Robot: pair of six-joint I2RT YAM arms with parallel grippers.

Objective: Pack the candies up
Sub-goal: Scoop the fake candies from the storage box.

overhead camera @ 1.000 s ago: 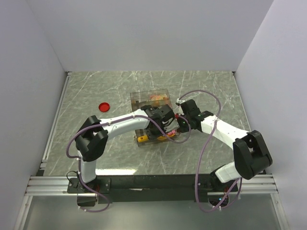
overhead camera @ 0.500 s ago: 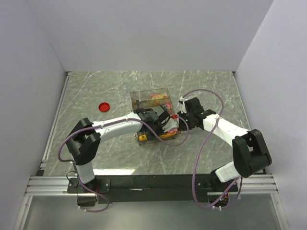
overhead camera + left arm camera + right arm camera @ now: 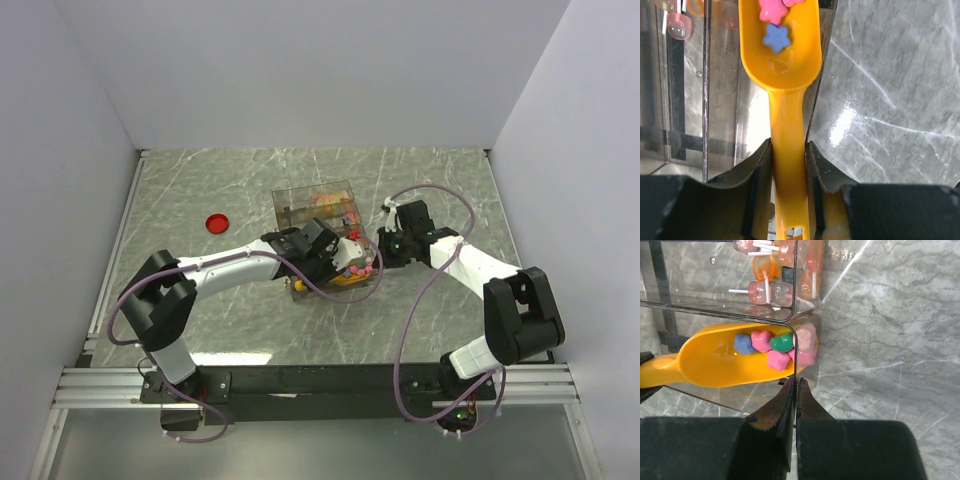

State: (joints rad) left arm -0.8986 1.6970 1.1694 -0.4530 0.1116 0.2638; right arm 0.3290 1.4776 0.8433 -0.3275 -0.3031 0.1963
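Grey marbled surface (image 3: 440, 190) inside white walls. A clear container (image 3: 285, 210) sits mid-surface, with pinkish-orange sweets in its far part, too small to tell apart. The left arm reaches in from the left, and the left end effector (image 3: 325, 264) is at the container's near end, over the handle side of a yellow scoop (image 3: 345, 281). Its jaws are hidden from here. Small pink and blue candies (image 3: 355, 262) are heaped in the scoop. The right arm comes in from the right, with the right end effector (image 3: 381, 250) against the container's right side; its grip is unclear. A red lid (image 3: 217, 222) lies alone, well left of the container. Purple cables (image 3: 420, 300) loop off both arms. A metal rail (image 3: 320, 385) runs along the near edge.
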